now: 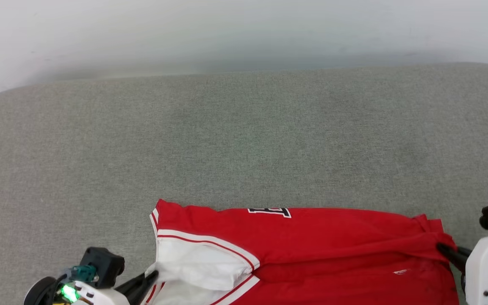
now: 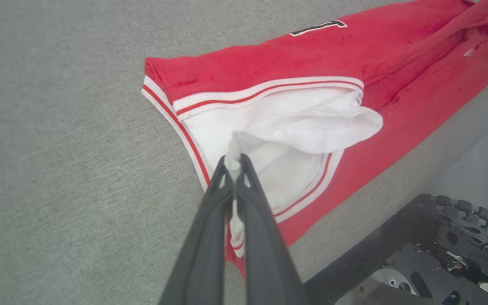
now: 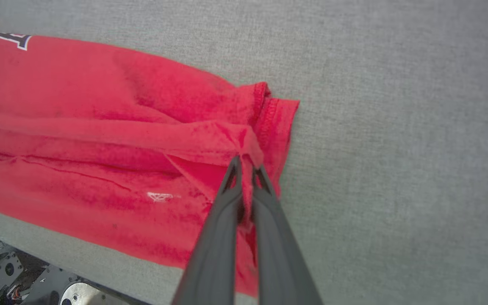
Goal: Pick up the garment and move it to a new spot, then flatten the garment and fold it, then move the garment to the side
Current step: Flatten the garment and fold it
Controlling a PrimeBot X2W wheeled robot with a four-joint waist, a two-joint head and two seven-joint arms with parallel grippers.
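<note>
The garment [image 1: 311,241], a red jersey with a white sleeve edged in red-white stripes, lies along the near edge of the grey cushion. Black white-outlined lettering [image 1: 269,211] shows at its far edge. At the lower left, my left gripper [image 1: 153,277] is shut on the white sleeve cloth; the left wrist view shows the pinch [image 2: 233,163] on the garment [image 2: 396,63]. At the right end, my right gripper [image 1: 443,248] is shut on a bunched red fold near the hem, seen close up in the right wrist view [image 3: 246,167] against the garment [image 3: 79,106].
The grey cushion [image 1: 244,135] stretches wide beyond the jersey to a pale wall [image 1: 244,34] at the back. The robot's wheeled base [image 2: 451,250] sits below the cushion's near edge.
</note>
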